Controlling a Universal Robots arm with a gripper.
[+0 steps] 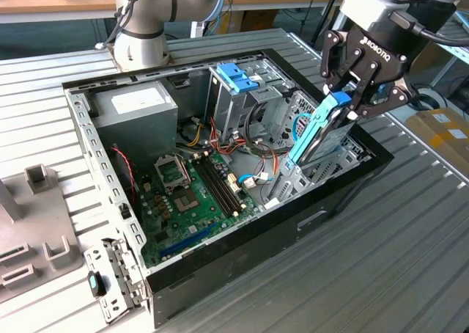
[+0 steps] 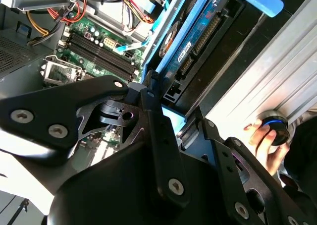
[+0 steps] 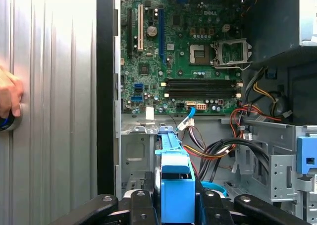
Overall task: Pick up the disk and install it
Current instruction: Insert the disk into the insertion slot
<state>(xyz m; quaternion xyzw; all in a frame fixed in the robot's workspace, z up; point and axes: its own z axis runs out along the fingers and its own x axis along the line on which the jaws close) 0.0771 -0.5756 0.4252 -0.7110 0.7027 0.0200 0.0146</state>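
Observation:
The disk (image 1: 320, 133), a silver drive in a blue plastic frame, hangs tilted over the drive bay on the exterior view's right side of the open computer case (image 1: 95, 164). Its lower end reaches down into the bay. My gripper (image 1: 344, 102) is shut on the disk's upper end from above. In the first wrist view the blue frame of the disk (image 3: 176, 183) sits between my two black fingers (image 3: 142, 205). In the second wrist view the disk (image 2: 198, 41) stands on edge, its circuit side showing, past my gripper (image 2: 181, 118).
Inside the case lie a green motherboard (image 1: 190, 194), a grey power-supply box (image 1: 135, 105), a metal drive cage with a blue clip (image 1: 236, 76) and loose cables. A person's hand (image 3: 7, 98) holds a round knob on the table beside the case. Another arm's base (image 1: 143, 32) stands behind.

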